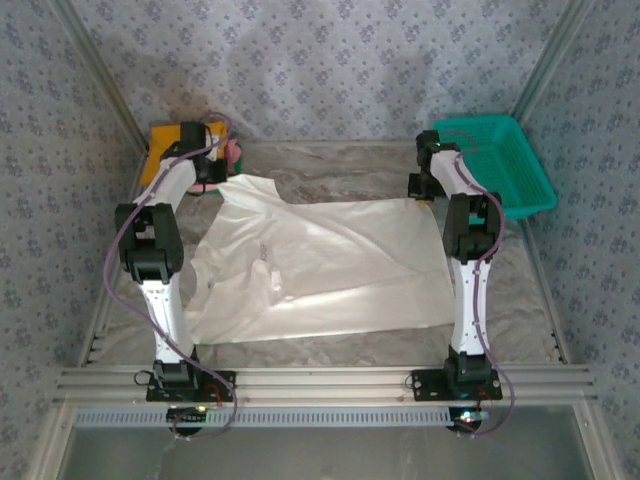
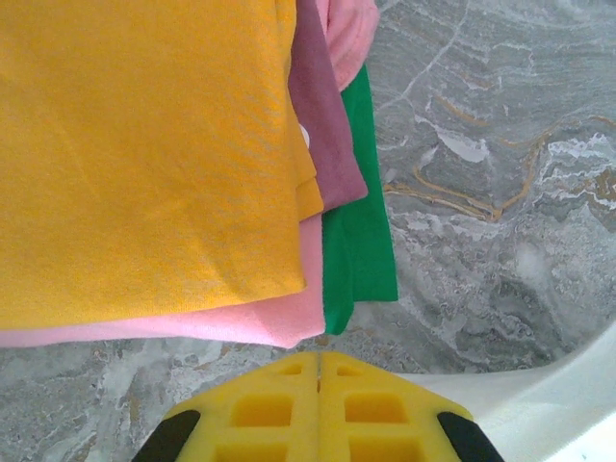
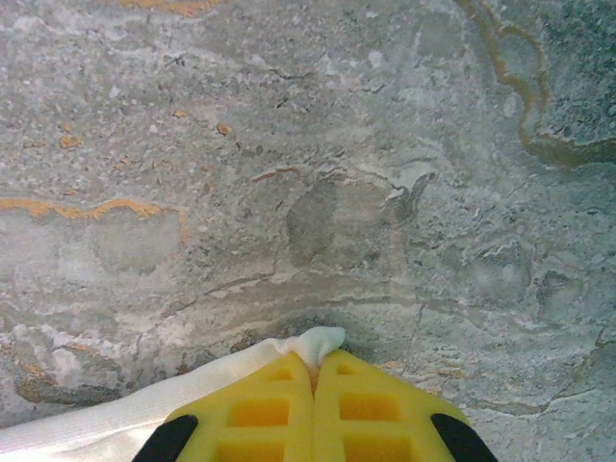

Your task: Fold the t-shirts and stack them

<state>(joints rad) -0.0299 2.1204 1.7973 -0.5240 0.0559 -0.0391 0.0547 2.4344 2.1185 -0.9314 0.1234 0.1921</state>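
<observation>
A corner of the white t-shirt (image 1: 340, 262) is being pinched by the right end effector (image 3: 315, 359). The left end effector (image 2: 319, 357) is being held shut beside another corner.

Top view: left arm (image 1: 150, 245) covers part of the folded stack in the far-left corner. Much of the orange folded shirt (image 1: 157, 150) & a sliver of the pink folded shirt (image 1: 234, 152) show. Same arm hides the far-left shoulder of the large white thin-cloth t-shirt (image 1: 340, 260). Right arm (image 1: 465, 230) hides its far-right corner & part of the teal plastic mesh basket (image 1: 505, 160), left rim.

Left wrist view: orange shirt cut off by top & left edges. Pink shirt, a maroon cloth layer (image 2: 322, 125) & the green folded shirt (image 2: 361, 241) mostly buried under it. Left gripper (image 2: 318, 358) cut off at bottom edge; can't tell if the white cloth beside it is pinched.

Right wrist view: t-shirt runs off bottom-left edge.
</observation>
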